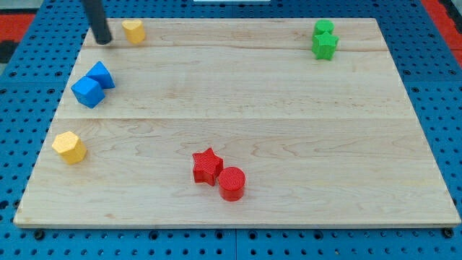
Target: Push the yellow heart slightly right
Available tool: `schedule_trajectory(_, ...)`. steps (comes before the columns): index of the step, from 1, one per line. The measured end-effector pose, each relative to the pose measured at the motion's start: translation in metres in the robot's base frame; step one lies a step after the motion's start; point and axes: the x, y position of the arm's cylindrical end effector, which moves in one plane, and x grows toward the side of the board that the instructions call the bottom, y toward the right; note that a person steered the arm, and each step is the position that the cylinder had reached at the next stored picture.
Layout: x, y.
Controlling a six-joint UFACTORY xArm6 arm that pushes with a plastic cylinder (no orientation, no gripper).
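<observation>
yellow heart (133, 31) sits at the board's (253, 108) top left, just right of my tip (104, 40), a small gap between them. i have a bare rod only, touching no block. blue blocks (92, 84) lie below my tip.

My tip (103, 41) stands just left of the yellow heart (133, 30); the bench (238, 108) lies open rightward to the green blocks (324, 40)

Lab bench, blue pegboard (433, 87), wooden board (238, 123)
</observation>
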Motion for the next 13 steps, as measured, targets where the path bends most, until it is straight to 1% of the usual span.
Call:
schedule_trajectory(1, -0.032, 0.007)
schedule_trajectory(3, -0.024, 0.067)
schedule_trajectory(4, -0.025, 0.076)
schedule_trajectory(5, -0.030, 0.060)
schedule_trajectory(6, -0.030, 0.060)
schedule_trajectory(7, 0.015, 0.054)
schedule_trajectory(8, 0.103, 0.071)
schedule_trajectory(9, 0.123, 0.125)
schedule_trajectory(10, 0.136, 0.212)
schedule_trajectory(11, 0.143, 0.318)
schedule_trajectory(12, 0.124, 0.446)
schedule_trajectory(13, 0.073, 0.560)
